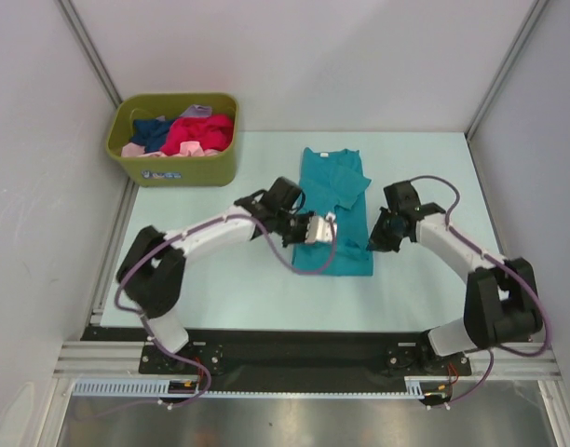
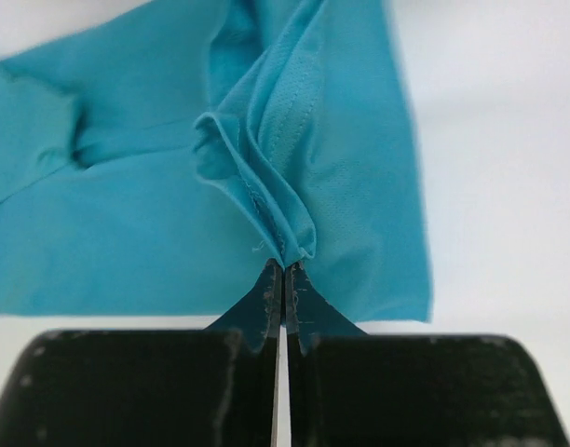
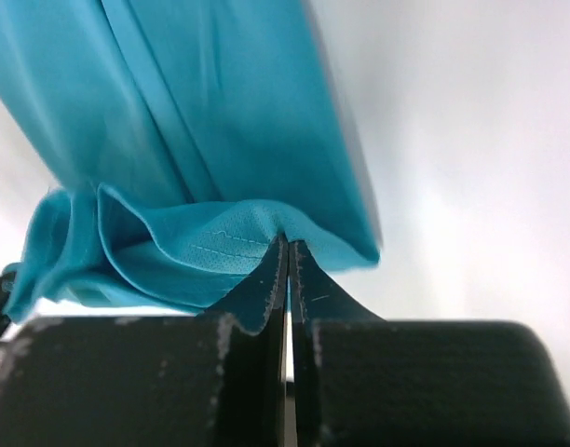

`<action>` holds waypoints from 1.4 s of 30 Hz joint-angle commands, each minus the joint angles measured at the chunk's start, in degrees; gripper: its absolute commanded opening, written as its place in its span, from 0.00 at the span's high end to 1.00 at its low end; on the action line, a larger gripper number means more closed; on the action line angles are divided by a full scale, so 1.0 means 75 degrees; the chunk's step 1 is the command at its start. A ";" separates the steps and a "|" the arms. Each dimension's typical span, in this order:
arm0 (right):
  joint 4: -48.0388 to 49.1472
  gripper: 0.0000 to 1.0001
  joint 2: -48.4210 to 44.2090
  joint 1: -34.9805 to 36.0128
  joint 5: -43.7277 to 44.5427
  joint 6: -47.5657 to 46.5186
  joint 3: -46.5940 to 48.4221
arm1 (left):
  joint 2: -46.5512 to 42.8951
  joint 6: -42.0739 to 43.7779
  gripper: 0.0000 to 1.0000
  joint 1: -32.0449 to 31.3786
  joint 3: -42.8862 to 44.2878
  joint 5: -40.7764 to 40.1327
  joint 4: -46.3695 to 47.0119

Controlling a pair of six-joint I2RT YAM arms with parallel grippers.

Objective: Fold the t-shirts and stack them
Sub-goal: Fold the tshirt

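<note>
A teal-blue t-shirt [image 1: 334, 200] lies lengthwise on the table's middle, partly folded. My left gripper [image 1: 324, 226] is at its left side, shut on a bunched fold of the teal cloth [image 2: 276, 186]. My right gripper [image 1: 373, 231] is at its right edge, shut on a hem fold of the same shirt [image 3: 210, 242], which hangs away from the fingers. More t-shirts, magenta-red [image 1: 199, 132], navy [image 1: 151, 130] and pale pink [image 1: 136, 149], are heaped in the bin.
An olive-green plastic bin [image 1: 173, 168] stands at the table's back left. Grey walls enclose the pale table [image 1: 220, 279] on three sides. A black rail [image 1: 285, 358] with both arm bases runs along the near edge.
</note>
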 commanded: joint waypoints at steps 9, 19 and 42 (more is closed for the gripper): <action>0.1255 1.00 0.2594 -0.0932 -0.0254 -0.0511 0.2501 | 0.2725 -0.1658 1.00 0.1149 0.3354 -0.0416 0.0068; 0.1502 0.89 0.3837 -0.1108 -0.0337 -0.0417 0.3252 | 0.3488 -0.1903 0.97 0.1219 0.3869 -0.0967 0.0138; 0.2287 0.92 0.2874 -0.0194 -0.0031 -0.0405 0.2290 | 0.2597 -0.3861 0.45 0.1289 0.3307 -0.0522 0.0184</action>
